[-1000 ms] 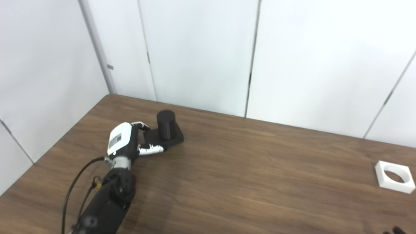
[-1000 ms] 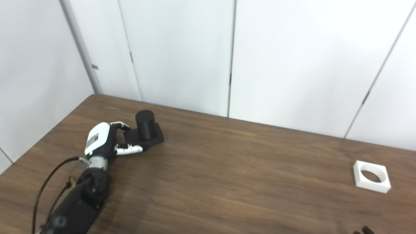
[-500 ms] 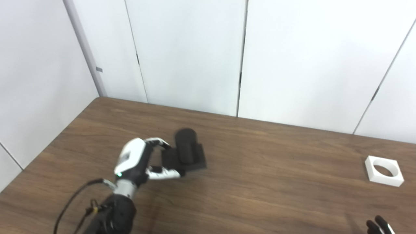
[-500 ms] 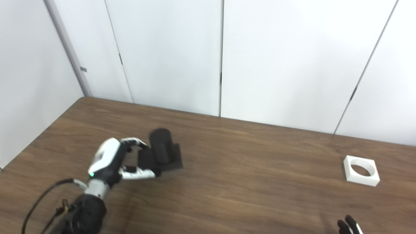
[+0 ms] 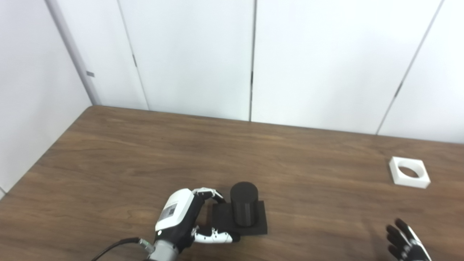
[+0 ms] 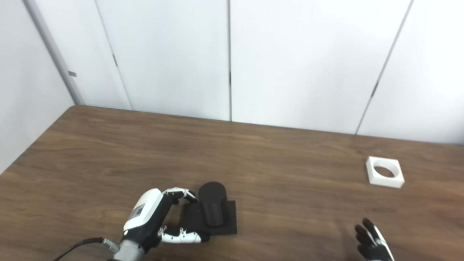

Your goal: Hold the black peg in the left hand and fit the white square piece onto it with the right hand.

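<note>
The black peg (image 5: pixel 244 204), an upright cylinder on a square black base, is gripped at the base's left edge by the left hand (image 5: pixel 181 219), fingers over the top and thumb along the near side. Since a second ago peg and hand have been brought from the far-left part of the wooden table (image 5: pixel 145 152) to the near centre; the camera has also panned, so that shift is larger than it appears. Whether the base rests on the table or is lifted just off it cannot be told.

The right hand (image 5: pixel 406 244) has come into view at the bottom right corner, fingers spread, nothing held. The white square piece (image 5: pixel 409 172), with its round hole, lies flat well beyond that hand, untouched, and far to the right of the peg.

Judged state: peg secured and presented; pickup of the white piece is the pending step, not yet begun.
</note>
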`<action>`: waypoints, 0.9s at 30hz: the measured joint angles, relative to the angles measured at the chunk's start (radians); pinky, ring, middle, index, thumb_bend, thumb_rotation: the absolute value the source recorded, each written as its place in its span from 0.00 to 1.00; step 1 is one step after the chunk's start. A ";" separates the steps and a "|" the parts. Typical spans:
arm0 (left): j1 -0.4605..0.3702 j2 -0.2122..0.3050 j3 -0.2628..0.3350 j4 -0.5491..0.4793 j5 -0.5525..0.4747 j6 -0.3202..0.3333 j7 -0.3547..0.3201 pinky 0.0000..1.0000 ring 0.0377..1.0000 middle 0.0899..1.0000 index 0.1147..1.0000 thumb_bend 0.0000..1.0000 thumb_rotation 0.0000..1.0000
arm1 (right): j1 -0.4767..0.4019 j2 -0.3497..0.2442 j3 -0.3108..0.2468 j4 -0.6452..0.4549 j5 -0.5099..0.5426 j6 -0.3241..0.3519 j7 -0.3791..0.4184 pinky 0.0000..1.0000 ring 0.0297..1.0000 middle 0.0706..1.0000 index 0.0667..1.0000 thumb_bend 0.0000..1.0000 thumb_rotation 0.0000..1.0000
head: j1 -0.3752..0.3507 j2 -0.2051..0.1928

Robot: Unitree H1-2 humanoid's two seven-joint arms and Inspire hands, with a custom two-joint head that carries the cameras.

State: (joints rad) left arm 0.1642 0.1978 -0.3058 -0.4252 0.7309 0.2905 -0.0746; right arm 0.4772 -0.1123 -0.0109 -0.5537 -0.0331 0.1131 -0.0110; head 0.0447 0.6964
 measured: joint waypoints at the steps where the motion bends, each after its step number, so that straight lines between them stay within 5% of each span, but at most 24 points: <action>1: 0.009 -0.009 -0.007 0.000 0.004 -0.012 0.003 0.74 0.83 0.74 0.42 0.52 0.05 | 0.000 0.000 0.001 -0.001 -0.004 0.001 -0.001 0.90 0.89 0.87 0.90 0.45 1.00 | -0.009 0.005; 11: 0.052 -0.016 -0.085 0.029 0.053 -0.115 0.013 0.85 0.82 0.74 0.42 0.52 0.04 | 0.000 0.002 0.012 -0.035 -0.024 0.036 -0.011 0.86 0.87 0.86 0.89 0.44 1.00 | -0.092 0.055; 27: 0.074 0.005 -0.098 0.035 0.052 -0.206 -0.009 0.84 0.82 0.74 0.42 0.52 0.04 | -0.002 0.003 0.020 -0.037 -0.033 0.067 -0.021 0.83 0.85 0.85 0.87 0.47 1.00 | -0.144 0.094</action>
State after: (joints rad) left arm 0.2379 0.2026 -0.4041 -0.3907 0.7833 0.0843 -0.0833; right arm 0.4751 -0.1091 0.0091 -0.5906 -0.0664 0.1803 -0.0321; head -0.0997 0.7900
